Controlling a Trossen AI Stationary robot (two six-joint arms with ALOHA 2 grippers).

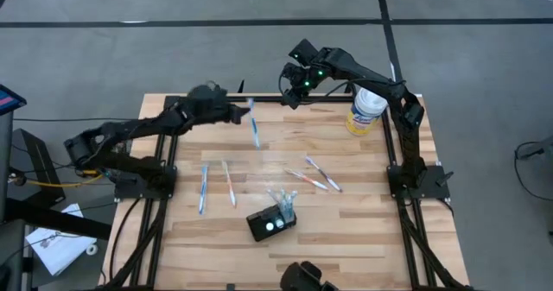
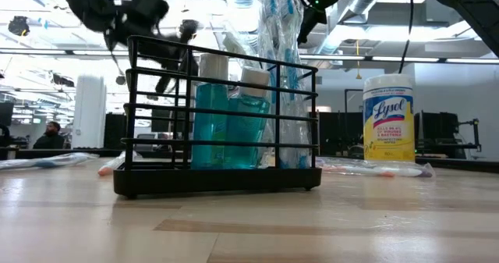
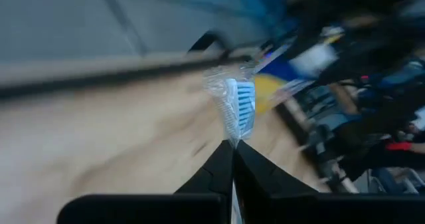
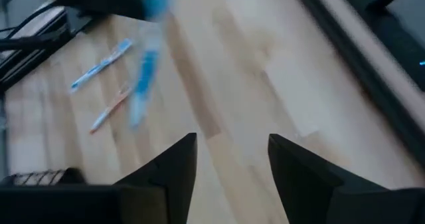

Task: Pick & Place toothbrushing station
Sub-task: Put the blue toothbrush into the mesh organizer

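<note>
A wrapped toothbrush [image 1: 254, 129] is clamped in the left gripper [image 1: 240, 111] and carried over the table's far side, so the carry step looks underway. Next, it probably gets handed to the right gripper for the station [image 1: 271, 220], sat well apart near the front edge. The right gripper [image 1: 294, 91] is spread, empty.
</note>
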